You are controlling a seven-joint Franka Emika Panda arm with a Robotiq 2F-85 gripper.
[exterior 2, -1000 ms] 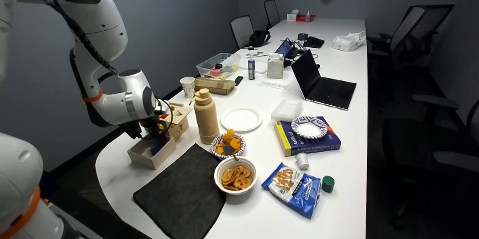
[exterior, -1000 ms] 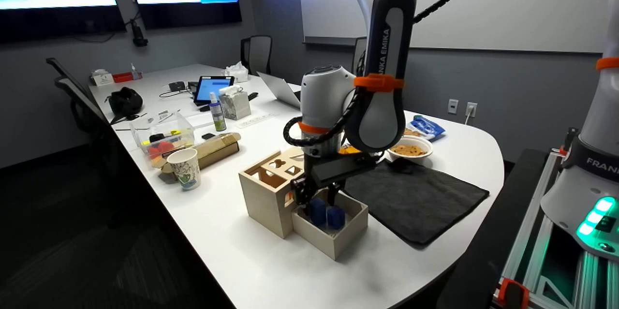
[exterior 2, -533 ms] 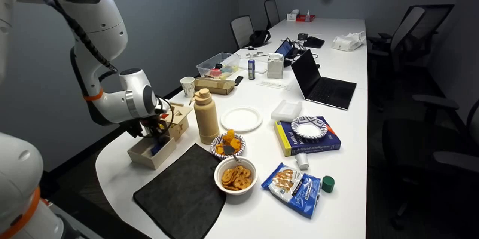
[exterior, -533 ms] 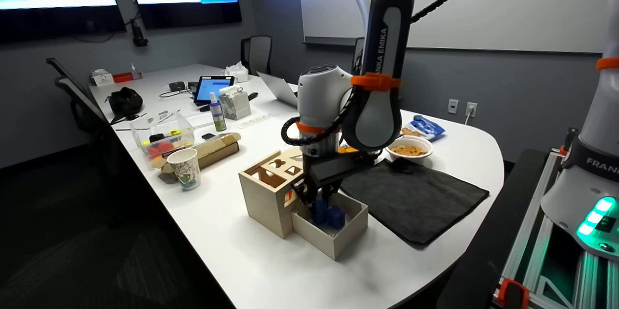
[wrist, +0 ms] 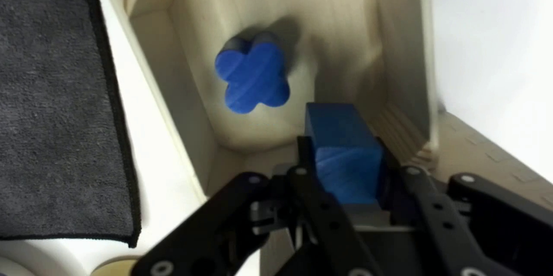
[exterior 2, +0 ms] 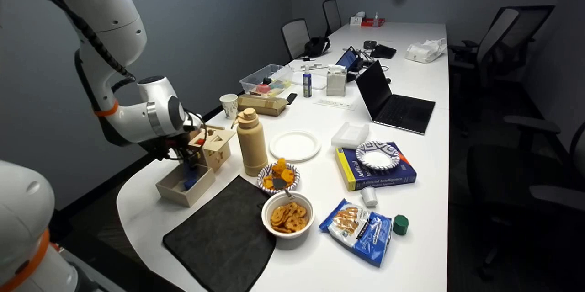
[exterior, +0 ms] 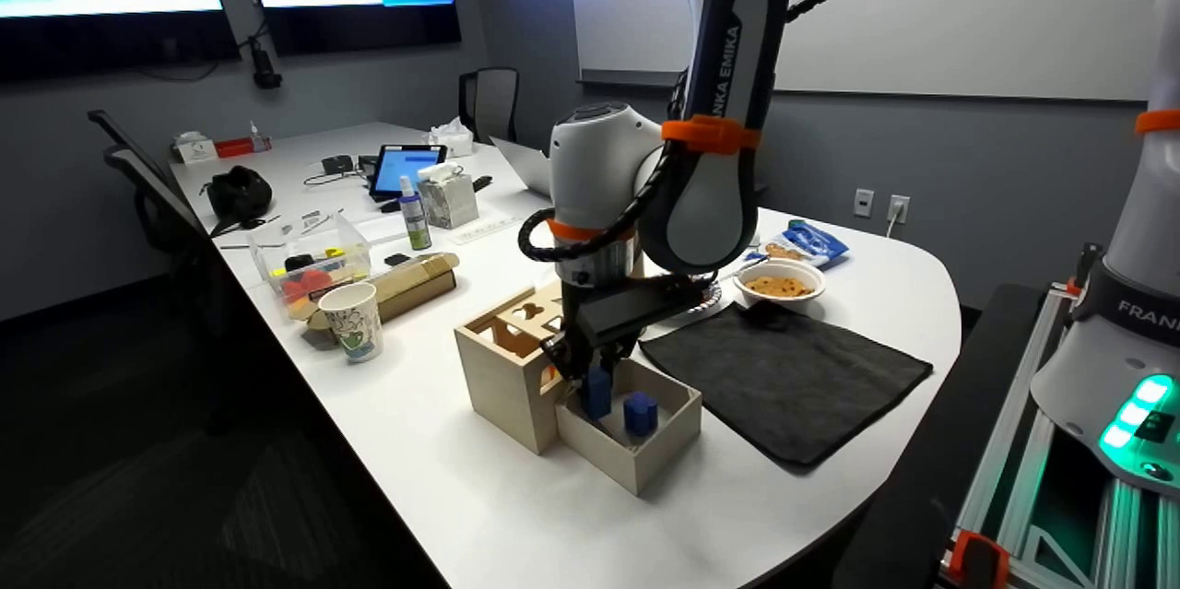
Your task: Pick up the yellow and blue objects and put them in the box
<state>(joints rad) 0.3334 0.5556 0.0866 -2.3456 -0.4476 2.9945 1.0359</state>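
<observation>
Pinching a long blue block (wrist: 345,176) by opposite faces in the end effector (wrist: 345,155), roughly upright, inside or just over the low wooden tray (exterior: 604,453); cannot tell whether clear of its floor. Looks stiff, light and sturdy, probably painted wood, perhaps slippery; best squeezed firmly on flat sides near the top, leaving the lower end free for dropping in. Near but apart in the same tray, see a blue clover block (wrist: 252,75), likely better gripped at opposite notches. Cannot make out a yellow block for certain. Needs next, by guess, lifting across to the cut-out box (exterior: 502,382), seemingly set against the tray near a long edge of the tabletop (exterior: 737,515). Farther out, find a paper cup (exterior: 352,322) along that edge and a dark cloth (exterior: 788,386) toward the rounded end.
</observation>
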